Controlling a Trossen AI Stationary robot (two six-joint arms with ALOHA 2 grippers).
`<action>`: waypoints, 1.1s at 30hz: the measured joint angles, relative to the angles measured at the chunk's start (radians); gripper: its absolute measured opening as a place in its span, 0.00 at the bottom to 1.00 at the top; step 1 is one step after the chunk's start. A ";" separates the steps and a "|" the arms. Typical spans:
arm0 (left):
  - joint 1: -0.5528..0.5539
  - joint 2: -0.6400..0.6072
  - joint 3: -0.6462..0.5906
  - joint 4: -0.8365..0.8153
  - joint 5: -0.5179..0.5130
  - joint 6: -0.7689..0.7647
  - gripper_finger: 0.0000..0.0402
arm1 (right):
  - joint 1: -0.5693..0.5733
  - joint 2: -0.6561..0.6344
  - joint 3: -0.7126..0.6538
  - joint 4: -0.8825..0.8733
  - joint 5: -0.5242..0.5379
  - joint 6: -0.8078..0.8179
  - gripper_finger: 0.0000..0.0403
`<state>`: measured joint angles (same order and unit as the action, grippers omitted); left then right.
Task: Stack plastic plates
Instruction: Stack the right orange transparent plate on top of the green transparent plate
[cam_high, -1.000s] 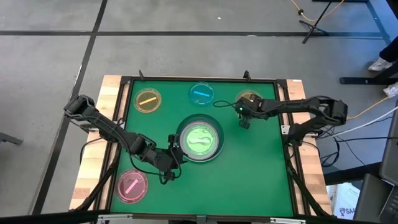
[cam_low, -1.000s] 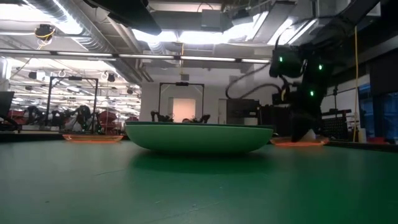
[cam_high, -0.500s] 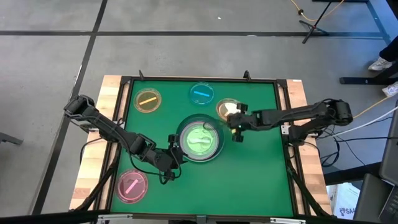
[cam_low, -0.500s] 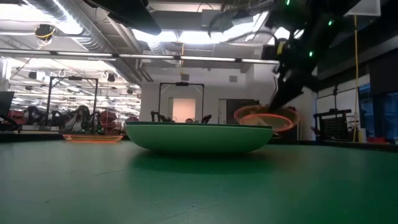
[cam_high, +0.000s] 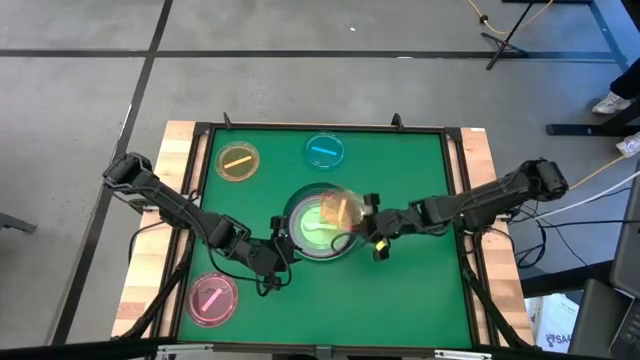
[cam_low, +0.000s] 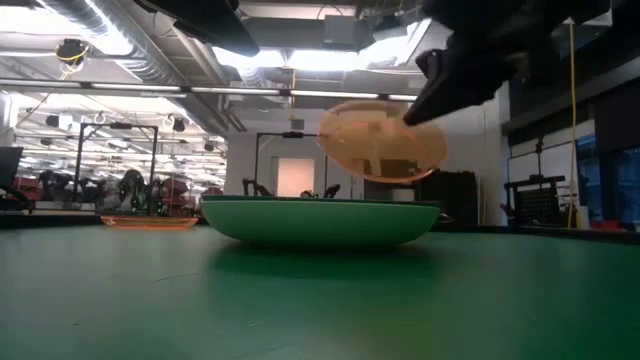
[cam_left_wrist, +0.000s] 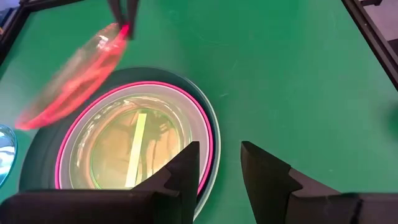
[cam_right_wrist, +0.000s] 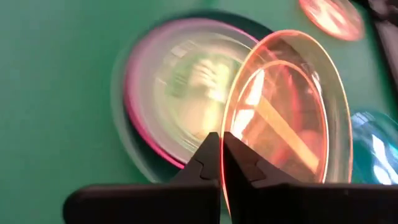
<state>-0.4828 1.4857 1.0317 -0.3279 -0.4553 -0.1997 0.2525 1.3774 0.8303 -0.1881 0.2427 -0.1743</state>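
A stack of large plates (cam_high: 320, 226) sits mid-table, pink and dark teal rims showing, with a small green plate (cam_left_wrist: 134, 149) on top. My right gripper (cam_high: 360, 214) is shut on a small brown translucent plate (cam_high: 340, 211), held tilted above the stack's right side. In the low view that plate (cam_low: 382, 140) hovers over the stack (cam_low: 320, 221). My left gripper (cam_high: 286, 241) waits open beside the stack's near-left rim, its fingers (cam_left_wrist: 186, 168) hovering well above that rim. Orange (cam_high: 238, 160), blue (cam_high: 324, 150) and pink (cam_high: 211, 297) small plates lie flat on the table. My right gripper pinches the brown plate's rim (cam_right_wrist: 231, 134) between its two fingers, at the side of the plate nearest the arm. The fingers come slanting down from the table's right. The plate is lifted clear and tilted steeply above the stack.
A raised dark frame (cam_high: 455, 190) borders the green table (cam_high: 410, 290). Green surface lies open on the near and right sides. The left arm (cam_high: 170, 205) stretches from the left edge toward the stack.
My right gripper has lifted the brown plate off the table's far right part and carried it toward the left and near side, ending above the stack. The plate has gone from lying flat to lifted clear and tipped steeply.
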 joint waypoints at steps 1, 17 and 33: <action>0.000 0.000 0.000 0.000 0.000 0.000 0.28 | 0.006 0.001 0.000 0.013 -0.023 -0.011 0.00; 0.002 0.000 0.000 0.035 0.000 0.000 0.28 | 0.016 0.154 0.001 0.263 -0.156 -0.047 0.00; 0.003 0.000 0.000 0.043 0.000 0.000 0.28 | 0.015 0.232 0.000 0.323 -0.030 -0.048 0.02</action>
<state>-0.4801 1.4860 1.0317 -0.2849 -0.4553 -0.1995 0.2680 1.6094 0.8307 0.1352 0.2122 -0.2222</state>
